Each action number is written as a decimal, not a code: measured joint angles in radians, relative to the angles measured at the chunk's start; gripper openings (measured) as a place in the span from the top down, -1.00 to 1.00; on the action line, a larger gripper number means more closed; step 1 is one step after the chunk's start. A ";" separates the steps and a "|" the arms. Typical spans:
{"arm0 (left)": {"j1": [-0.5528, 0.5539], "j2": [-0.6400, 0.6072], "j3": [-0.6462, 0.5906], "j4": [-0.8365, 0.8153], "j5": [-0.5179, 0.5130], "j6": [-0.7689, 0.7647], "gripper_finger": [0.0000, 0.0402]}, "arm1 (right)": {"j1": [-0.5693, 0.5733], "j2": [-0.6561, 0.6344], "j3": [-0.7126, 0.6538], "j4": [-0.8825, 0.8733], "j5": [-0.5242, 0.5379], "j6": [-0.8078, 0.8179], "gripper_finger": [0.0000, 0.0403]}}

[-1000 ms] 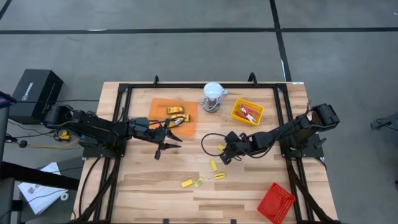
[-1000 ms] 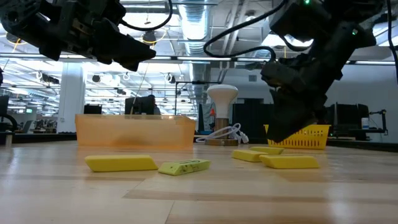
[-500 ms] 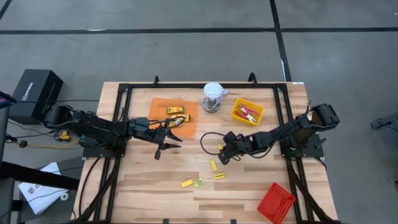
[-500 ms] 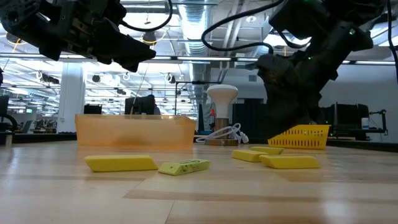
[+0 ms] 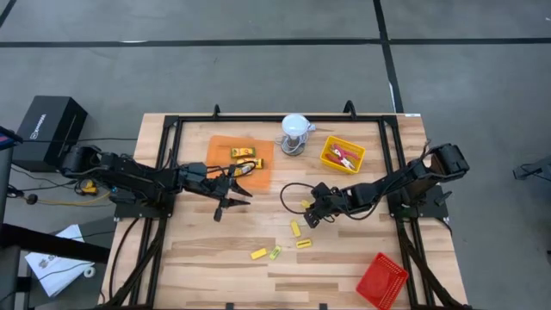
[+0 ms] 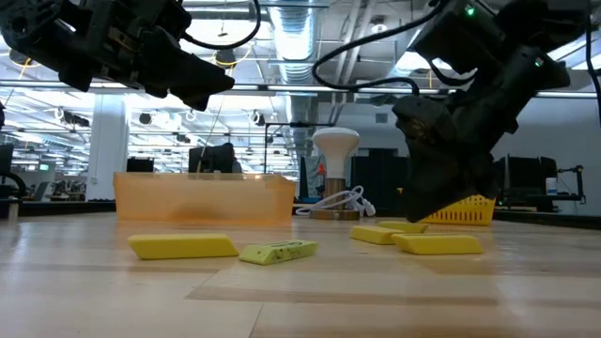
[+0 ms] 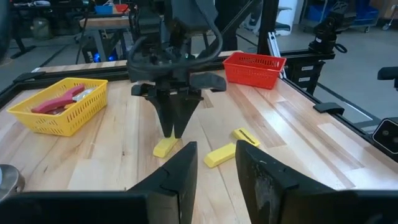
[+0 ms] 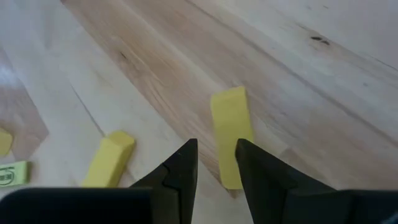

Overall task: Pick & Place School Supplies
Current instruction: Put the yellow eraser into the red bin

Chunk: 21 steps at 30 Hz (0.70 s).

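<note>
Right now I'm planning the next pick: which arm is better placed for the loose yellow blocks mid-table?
Right. The right gripper hangs just above a yellow block, fingers pointed at it. The left gripper hovers by the orange tray, farther off.

right gripper (image 6: 418, 208) | swung slightly back and forth in low view | tips low again beside yellow block (image 6: 376, 234)

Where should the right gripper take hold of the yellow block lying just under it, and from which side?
Best across the middle of the yellow block, from straight above. It lies flat, long and narrow, so the right gripper probably closes most surely across its two long sides.
</note>
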 joint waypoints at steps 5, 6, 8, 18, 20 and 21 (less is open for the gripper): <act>0.000 0.000 0.000 -0.001 0.000 0.000 0.47 | -0.007 -0.002 -0.027 0.048 0.000 0.002 0.47; 0.000 0.000 0.000 -0.001 0.000 0.000 0.47 | -0.009 -0.002 -0.030 0.053 -0.001 0.002 0.47; 0.000 0.000 0.000 -0.001 -0.001 0.000 0.47 | -0.013 -0.002 -0.032 0.055 -0.004 -0.007 0.47; 0.000 0.000 0.000 -0.005 -0.001 0.000 0.47 | -0.083 -0.002 -0.031 0.052 -0.080 -0.083 0.47; 0.000 0.000 0.000 -0.005 -0.001 0.000 0.47 | -0.098 -0.002 -0.032 0.049 -0.081 -0.099 0.47; 0.000 0.000 0.000 -0.006 -0.001 0.000 0.47 | -0.105 0.000 -0.034 0.040 -0.076 -0.104 0.47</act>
